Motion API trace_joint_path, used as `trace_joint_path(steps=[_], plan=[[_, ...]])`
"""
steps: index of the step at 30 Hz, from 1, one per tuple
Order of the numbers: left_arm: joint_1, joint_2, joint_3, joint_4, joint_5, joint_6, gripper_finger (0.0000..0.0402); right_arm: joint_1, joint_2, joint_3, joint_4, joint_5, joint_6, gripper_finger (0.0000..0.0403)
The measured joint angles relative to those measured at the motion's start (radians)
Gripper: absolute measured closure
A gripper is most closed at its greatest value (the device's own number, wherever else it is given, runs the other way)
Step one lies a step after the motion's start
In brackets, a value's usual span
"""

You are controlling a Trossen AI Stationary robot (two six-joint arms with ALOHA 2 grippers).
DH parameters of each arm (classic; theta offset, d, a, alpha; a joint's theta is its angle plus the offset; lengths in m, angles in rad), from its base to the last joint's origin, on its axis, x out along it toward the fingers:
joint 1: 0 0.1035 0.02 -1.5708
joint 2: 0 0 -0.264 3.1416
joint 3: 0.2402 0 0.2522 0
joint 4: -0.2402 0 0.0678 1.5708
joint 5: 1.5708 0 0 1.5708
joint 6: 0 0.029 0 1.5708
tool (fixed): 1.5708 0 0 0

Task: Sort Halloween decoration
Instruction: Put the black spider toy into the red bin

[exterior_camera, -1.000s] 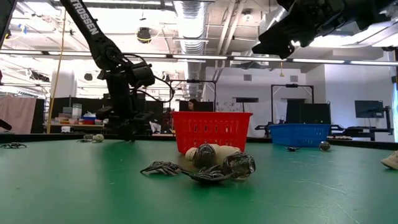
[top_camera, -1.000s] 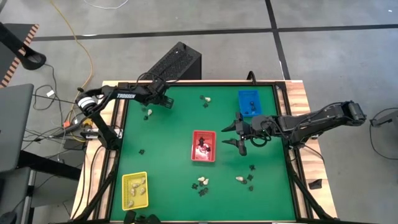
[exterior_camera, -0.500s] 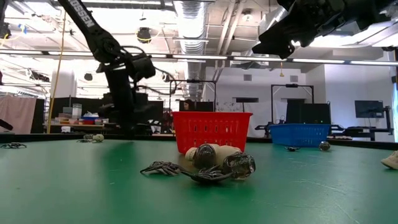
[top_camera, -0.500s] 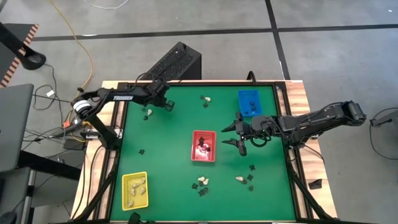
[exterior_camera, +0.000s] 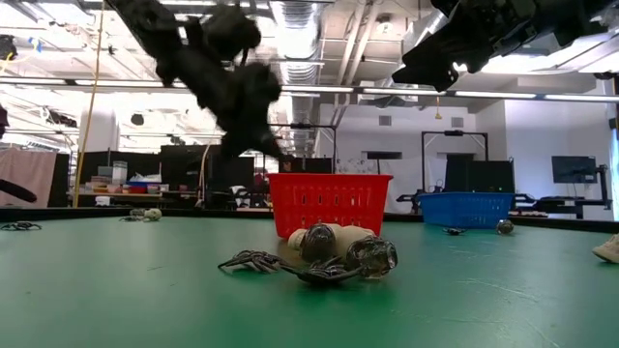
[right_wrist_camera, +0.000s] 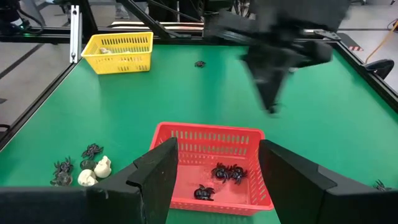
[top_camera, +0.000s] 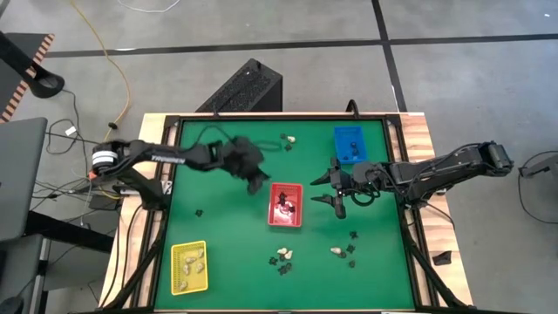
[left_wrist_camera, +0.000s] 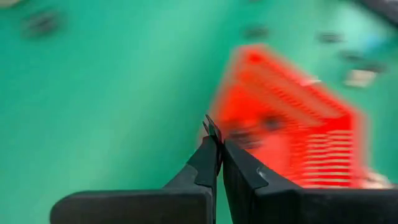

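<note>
Judging by their look, the scattered Halloween decoration [top_camera: 283, 256] pieces on the tabletop [top_camera: 227, 227] seemed light, rigid and best pinched mid-body; left gripper [top_camera: 259, 185] clenched near the red tray [top_camera: 286, 220], right gripper [top_camera: 326, 189] released.

Red tray [top_camera: 285, 206] mid-table, yellow tray [top_camera: 189, 266] near corner, blue tray [top_camera: 350, 143] prob. far side.

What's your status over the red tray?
Left claw shut, beside red tray. Right claw open, waiting. Black decorations inside tray. Nothing blocking.
</note>
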Motion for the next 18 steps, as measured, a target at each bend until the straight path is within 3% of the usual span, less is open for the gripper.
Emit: trace_joint_path(steps=[3, 9, 13, 18], plan=[[-0.113, 0.000, 0.000, 0.108, -0.029, -0.017, 0.0401, 0.000, 0.000, 0.000, 0.000, 0.000, 0.000, 0.0148], [-0.282, 0.051, 0.002, 0.219, -0.181, -0.034, 0.0401, 0.000, 0.000, 0.000, -0.001, 0.000, -0.006, 0.0148], [-0.320, 0.113, 0.002, 0.272, -0.271, -0.057, 0.0401, -0.001, 0.000, 0.000, -0.001, 0.000, -0.008, 0.0148], [-0.321, 0.147, 0.002, 0.282, -0.276, -0.062, 0.0401, -0.002, 0.000, 0.000, -0.032, 0.001, 0.032, 0.0148]])
